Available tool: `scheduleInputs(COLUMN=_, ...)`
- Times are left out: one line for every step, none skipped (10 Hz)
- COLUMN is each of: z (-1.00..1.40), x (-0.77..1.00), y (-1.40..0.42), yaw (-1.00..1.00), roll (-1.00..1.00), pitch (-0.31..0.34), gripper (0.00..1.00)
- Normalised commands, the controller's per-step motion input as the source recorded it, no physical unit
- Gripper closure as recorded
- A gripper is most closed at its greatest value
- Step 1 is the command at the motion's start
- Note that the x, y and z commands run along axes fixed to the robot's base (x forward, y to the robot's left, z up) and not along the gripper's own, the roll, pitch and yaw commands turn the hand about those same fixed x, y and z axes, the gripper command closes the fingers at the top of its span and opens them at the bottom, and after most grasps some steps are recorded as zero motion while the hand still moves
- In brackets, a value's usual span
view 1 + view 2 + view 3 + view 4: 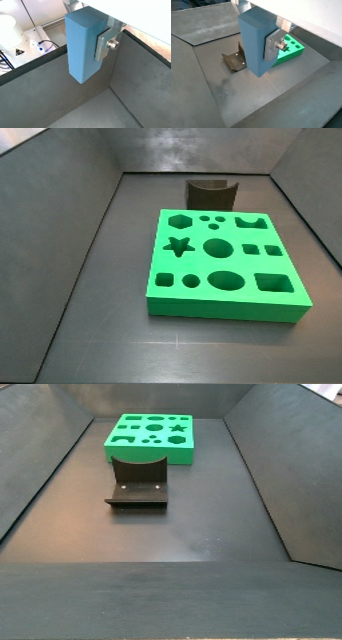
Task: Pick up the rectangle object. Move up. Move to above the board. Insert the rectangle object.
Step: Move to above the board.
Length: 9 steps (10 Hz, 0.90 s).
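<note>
My gripper (91, 46) is shut on the rectangle object (83, 45), a light-blue block that hangs upright between the fingers. One silver finger (104, 46) with its bolt presses on the block's side; the opposite finger is hidden behind the block. Both wrist views show this grip (259, 47). The block (255, 46) hangs well above the dark floor, off to one side of the green board (292, 54), which lies partly hidden behind it. The board lies flat with several shaped cutouts in both side views (201, 266) (150, 452). The gripper is out of view in both side views.
The fixture (234, 59) stands on the floor close beside the board, also seen in both side views (210, 193) (138, 489). Dark sloping walls (80, 218) enclose the floor. Beyond a wall are white equipment and cables (20, 40).
</note>
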Motion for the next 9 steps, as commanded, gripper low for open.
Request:
scheduleInputs(z=0.02, x=-0.20, y=0.01, yaw=0.00, roll=0.02, pitch=0.058, gripper=1.00)
scheduleInputs(z=0.02, x=-0.20, y=0.01, yaw=0.00, roll=0.02, pitch=0.058, gripper=1.00)
scheduleInputs(z=0.02, x=-0.20, y=0.01, yaw=0.00, roll=0.02, pitch=0.058, gripper=1.00)
scheduleInputs(z=0.02, x=-0.20, y=0.01, yaw=0.00, roll=0.02, pitch=0.058, gripper=1.00)
scheduleInputs(z=0.02, x=-0.20, y=0.01, yaw=0.00, roll=0.02, pitch=0.058, gripper=1.00)
scheduleInputs(z=0.02, x=-0.20, y=0.01, yaw=0.00, roll=0.02, pitch=0.058, gripper=1.00)
scheduleInputs(z=0.02, x=-0.20, y=0.01, yaw=0.00, roll=0.02, pitch=0.058, gripper=1.00)
scheduleInputs(z=0.02, x=-0.20, y=0.01, yaw=0.00, roll=0.02, pitch=0.058, gripper=1.00)
scheduleInputs(z=0.02, x=-0.20, y=0.01, yaw=0.00, roll=0.02, pitch=0.058, gripper=1.00)
